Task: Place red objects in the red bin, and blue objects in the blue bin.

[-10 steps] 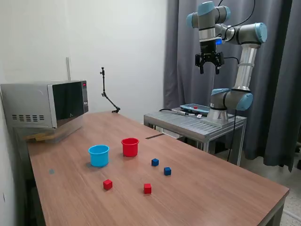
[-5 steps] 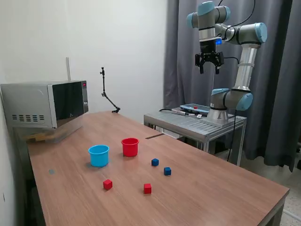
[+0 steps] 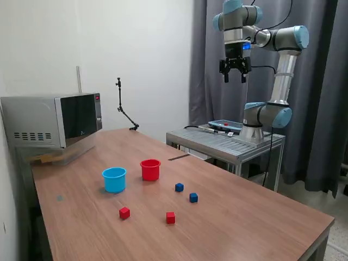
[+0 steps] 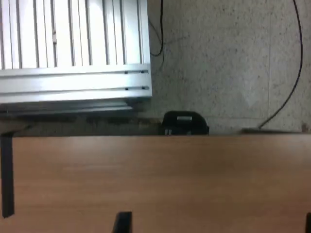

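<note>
Wood-grain brown desk [image 3: 244,217] fills about a third of what we see in the exterior view, and the wrist view shows a strip of the same desk top [image 4: 160,179] with a ribbed metal stand [image 4: 73,48] and speckled floor [image 4: 228,58] beyond its edge. The grey-and-blue arm [image 3: 283,65] rises from that metal stand [image 3: 228,144] off the desk's far edge, with dark curtains [image 3: 321,109] behind it. A silver microwave [image 3: 51,119] sits at the desk's far corner toward the exterior view's left. We see the gripper [image 3: 234,75] hanging high in the air near the curtains, well apart from everything on the desk, fingers spread with nothing between them. The blue bin [image 3: 114,179] and the red bin [image 3: 150,169] stand upright near each other around the desk's middle, apart, the blue one nearer the edge on the exterior view's left. One blue cube [image 3: 179,187] lies a bit nearer the desk's front edge than the red bin, the second blue cube [image 3: 193,197] just beyond it toward the front. One red cube [image 3: 124,212] lies in front of the blue bin, the second red cube [image 3: 171,217] in front of the blue cubes. All four cubes rest on bare wood, touching nothing.
</note>
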### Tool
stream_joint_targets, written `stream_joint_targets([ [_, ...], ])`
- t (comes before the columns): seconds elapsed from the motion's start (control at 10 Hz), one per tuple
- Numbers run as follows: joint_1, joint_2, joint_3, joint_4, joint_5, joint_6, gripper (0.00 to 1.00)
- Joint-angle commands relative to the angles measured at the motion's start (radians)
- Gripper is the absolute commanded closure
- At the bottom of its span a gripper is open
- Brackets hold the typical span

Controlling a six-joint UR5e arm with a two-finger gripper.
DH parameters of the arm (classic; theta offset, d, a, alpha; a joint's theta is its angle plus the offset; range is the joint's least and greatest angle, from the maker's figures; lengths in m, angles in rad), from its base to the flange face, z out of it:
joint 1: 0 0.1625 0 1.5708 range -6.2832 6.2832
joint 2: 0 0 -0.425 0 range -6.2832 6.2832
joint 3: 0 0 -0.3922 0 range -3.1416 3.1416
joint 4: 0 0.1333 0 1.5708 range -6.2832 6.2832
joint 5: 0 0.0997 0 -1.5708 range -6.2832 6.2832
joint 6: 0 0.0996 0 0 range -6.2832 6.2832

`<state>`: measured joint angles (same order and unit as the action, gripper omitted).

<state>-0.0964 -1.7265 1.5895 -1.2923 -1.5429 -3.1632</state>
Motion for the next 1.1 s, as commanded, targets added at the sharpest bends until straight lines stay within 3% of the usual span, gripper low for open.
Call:
stream_joint_targets([
  [0.0, -0.055, 0.037, -0.032, -0.063, 0.003, -0.006, 0.0],
  [0.4, -0.072, 0.169, -0.034, -0.276, 0.006, -0.006, 0.0],
  [0.7, -0.074, 0.238, -0.034, -0.349, 0.003, -0.007, 0.0],
  [0.9, -0.072, 0.278, -0.036, -0.41, -0.009, -0.009, 0.0],
  [1.0, -0.072, 0.307, -0.036, -0.451, -0.047, -0.008, 0.0],
])
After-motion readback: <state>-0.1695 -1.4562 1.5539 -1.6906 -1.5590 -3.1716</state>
